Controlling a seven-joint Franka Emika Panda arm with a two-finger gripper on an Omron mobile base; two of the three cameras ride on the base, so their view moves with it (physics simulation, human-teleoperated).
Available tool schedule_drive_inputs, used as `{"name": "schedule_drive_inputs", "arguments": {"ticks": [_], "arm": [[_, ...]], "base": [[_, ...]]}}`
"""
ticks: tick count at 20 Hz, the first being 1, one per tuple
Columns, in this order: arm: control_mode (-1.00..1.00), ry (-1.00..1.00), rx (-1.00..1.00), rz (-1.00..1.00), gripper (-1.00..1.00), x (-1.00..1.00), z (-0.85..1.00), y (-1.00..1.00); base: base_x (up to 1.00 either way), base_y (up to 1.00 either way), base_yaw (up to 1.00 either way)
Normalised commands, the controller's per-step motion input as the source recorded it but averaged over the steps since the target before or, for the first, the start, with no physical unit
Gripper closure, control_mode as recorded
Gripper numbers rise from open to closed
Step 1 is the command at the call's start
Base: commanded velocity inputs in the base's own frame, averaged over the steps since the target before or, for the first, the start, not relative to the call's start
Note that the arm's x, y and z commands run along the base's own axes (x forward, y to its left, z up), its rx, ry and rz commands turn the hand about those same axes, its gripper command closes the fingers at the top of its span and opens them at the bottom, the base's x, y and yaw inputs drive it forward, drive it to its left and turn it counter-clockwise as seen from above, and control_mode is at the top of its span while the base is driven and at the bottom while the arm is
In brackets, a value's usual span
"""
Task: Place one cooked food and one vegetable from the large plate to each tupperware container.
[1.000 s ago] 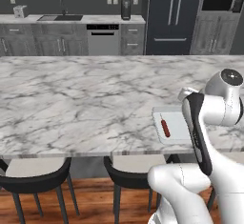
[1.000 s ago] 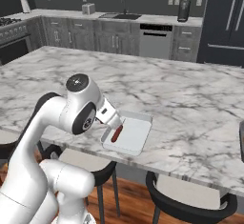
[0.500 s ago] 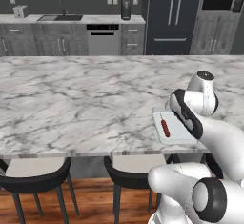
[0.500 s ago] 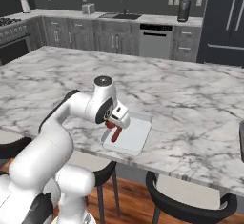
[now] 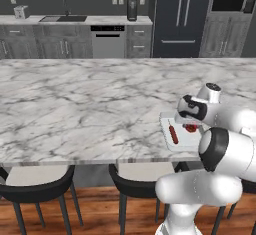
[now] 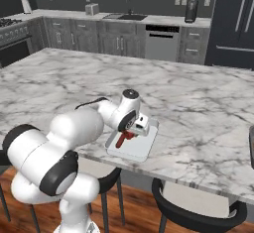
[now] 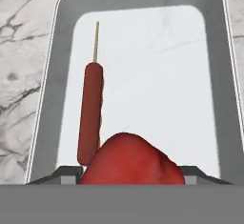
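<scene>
Pale whitish-grey tupperware container [image 7: 138,8] on the marble island counter [image 5: 75,109] near its front edge, holding a sausage on a stick [image 7: 90,113] beside a red vegetable [image 7: 133,158] clasped by the gripper [image 6: 133,130] low over the tub; no legible writing.

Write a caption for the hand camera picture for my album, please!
A sausage on a stick lying in the pale tub on the marble counter, and a red vegetable held in my gripper just above it.
</scene>
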Motion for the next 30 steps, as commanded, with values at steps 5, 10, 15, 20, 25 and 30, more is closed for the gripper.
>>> {"name": "schedule_drive_inputs", "arguments": {"ticks": [5,10,15,20,25,30], "arm": [[-1.00,0.09,0.00,0.11,1.00,0.42,-0.59,-0.05],[-1.00,0.14,0.00,0.06,1.00,0.41,-0.38,-0.09],[-1.00,0.13,0.00,0.07,1.00,0.35,-0.53,-0.07],[-1.00,0.03,0.00,0.09,1.00,0.16,-0.55,-0.10],[-1.00,0.00,0.00,0.03,-1.00,0.00,-0.10,0.00],[-1.00,-0.05,0.00,0.01,-1.00,-0.17,0.18,0.00]], "base": [[0.00,0.00,0.00],[0.00,0.00,0.00],[0.00,0.00,0.00],[0.00,0.00,0.00],[0.00,0.00,0.00],[0.00,0.00,0.00]]}}
